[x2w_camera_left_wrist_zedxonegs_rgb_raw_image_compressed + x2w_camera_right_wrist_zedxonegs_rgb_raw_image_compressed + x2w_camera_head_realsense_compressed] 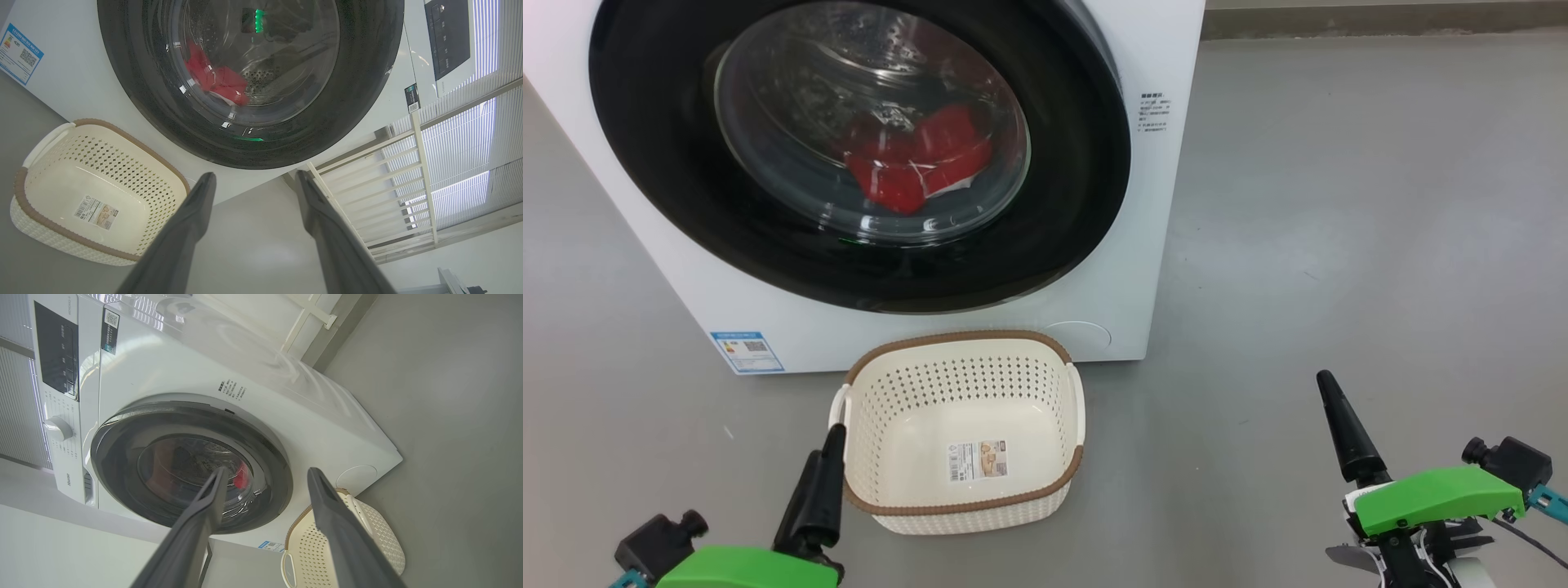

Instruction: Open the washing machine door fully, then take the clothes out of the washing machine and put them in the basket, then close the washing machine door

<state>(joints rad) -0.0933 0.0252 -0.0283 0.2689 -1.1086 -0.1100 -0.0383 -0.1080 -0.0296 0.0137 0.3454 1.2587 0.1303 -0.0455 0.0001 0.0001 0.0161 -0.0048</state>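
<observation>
The white washing machine (792,327) stands ahead with its round black door (645,163) lying over the opening. Through the glass porthole I see the red clothes (915,159) with a bit of white cloth in the drum; they also show red (216,81) in the left wrist view. The cream basket (956,336) sits on the floor right before the machine, holding just its paper label. My left gripper (832,433) hovers at the basket's left rim, open (255,174). My right gripper (1327,380) is off to the right above the floor, open (268,470), pointing at the door (118,465).
Grey floor (1339,204) spreads to the right of the machine. A blue label (746,351) marks the machine's lower left front. The control panel (55,355) and a dial (57,428) sit at its top. A white railing (367,183) and window blinds stand beside the machine.
</observation>
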